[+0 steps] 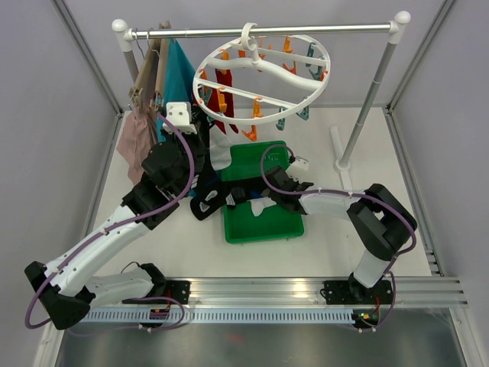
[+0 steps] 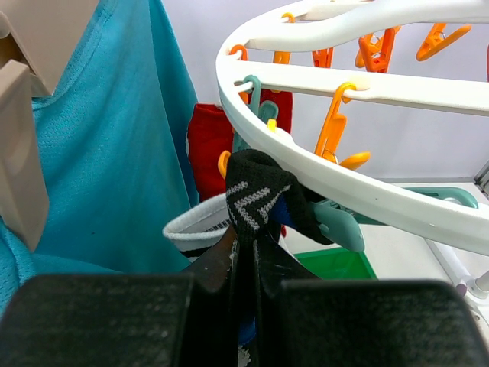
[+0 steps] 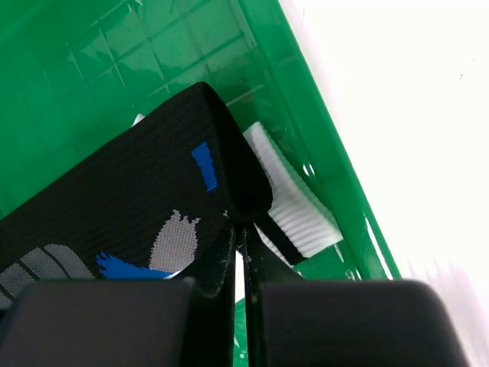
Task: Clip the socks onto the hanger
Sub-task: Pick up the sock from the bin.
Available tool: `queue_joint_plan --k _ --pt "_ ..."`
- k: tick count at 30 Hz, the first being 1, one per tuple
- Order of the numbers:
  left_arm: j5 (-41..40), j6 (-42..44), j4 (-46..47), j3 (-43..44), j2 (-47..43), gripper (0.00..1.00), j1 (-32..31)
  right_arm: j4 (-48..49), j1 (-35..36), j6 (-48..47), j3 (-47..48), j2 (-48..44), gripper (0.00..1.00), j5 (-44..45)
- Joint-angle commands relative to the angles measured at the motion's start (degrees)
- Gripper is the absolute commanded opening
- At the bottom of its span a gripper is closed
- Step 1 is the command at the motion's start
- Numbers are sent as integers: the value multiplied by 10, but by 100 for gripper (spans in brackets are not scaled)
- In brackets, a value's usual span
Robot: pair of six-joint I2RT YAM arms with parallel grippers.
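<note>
- Found the left end effector (image 2: 246,248) pressed together on a black sock (image 2: 256,191), pinching it just below its folded top.
- Located that sock raised against the underside of the hanger (image 2: 344,180) rim, held in a teal clip (image 2: 340,225). Traced the hanger up to the rail (image 1: 306,30) above the far edge of the counter (image 1: 199,252).
- Noted a red sock (image 2: 210,141) already hanging from the ring just behind, and a teal cloth (image 2: 99,153) close on the left.
- Found the right end effector (image 3: 238,260) down in the green tray (image 3: 92,76) at the middle of the counter. Fingers drawn together on the edge of a second sock (image 3: 137,199), black with blue and white marks. Appears nipped, though depth of bite cannot be confirmed.
- Judged the step in hand to be letting go of the raised sock, now in the teal clip.
- Cannot tell from these views how deep the clip mouth bites or which way it faces.
- Recommended: check that the folded top sits squarely in the clip mouth, not at its side.
- See that the clip bites both layers, and hold the pinch firm until it does.
- Withdraw slowly, since a light hanging ring will likely swing along under a pull.
- Flagged as risks: a thin bite slipping out on release, and a snag on the teal cloth nearby.
</note>
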Motion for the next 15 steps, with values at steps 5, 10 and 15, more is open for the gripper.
queue_joint_plan --k 5,10,15 --pt "5 1 32 1 -19 11 3 14 -1 -37 18 -26 0 48" --pt "4 2 31 0 -19 15 3 10 1 -90 16 -88 0 58" --pt "18 -2 25 -2 -21 17 3 18 24 -191 23 -180 0 80"
